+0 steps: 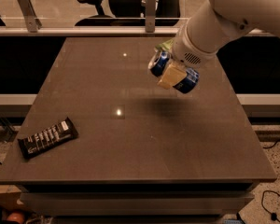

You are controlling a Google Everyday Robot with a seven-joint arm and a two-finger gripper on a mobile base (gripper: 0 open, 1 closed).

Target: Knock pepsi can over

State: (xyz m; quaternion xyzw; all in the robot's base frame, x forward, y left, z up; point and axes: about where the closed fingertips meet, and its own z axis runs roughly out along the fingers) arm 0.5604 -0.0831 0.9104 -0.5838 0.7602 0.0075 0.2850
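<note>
While the pepsi can (187, 81) is carried on its side above the table (130, 143), the gripper (171, 75) is seen in the camera view closed around the can's middle, over the far right part of the tabletop. One tan finger (169, 76) is laid across the can's body, so the blue ends show on either side of it: the silver-rimmed end up and to the left, the other end down and to the right. The can is tilted, nearly horizontal, and no contact with the table can be made out. A soft shadow (165, 107) is cast on the surface just below and in front, which suggests the can is held clear. The gripper is carried by the white arm (214, 27), which is seen entering from the upper right. A sliver of green chip bag (164, 45) is glimpsed just behind the gripper, near the far edge. The black candy bar (47, 137) is seen lying flat at the near left corner, well apart from all this.

As for the step in hand, it is judged that the can is to be set down on its side rather than upright. To do that well, the can should be lowered until its wall touches the tabletop before the grip is released, so that it is not dropped and sent rolling off the right edge. The chip bag behind should be kept clear of.
</note>
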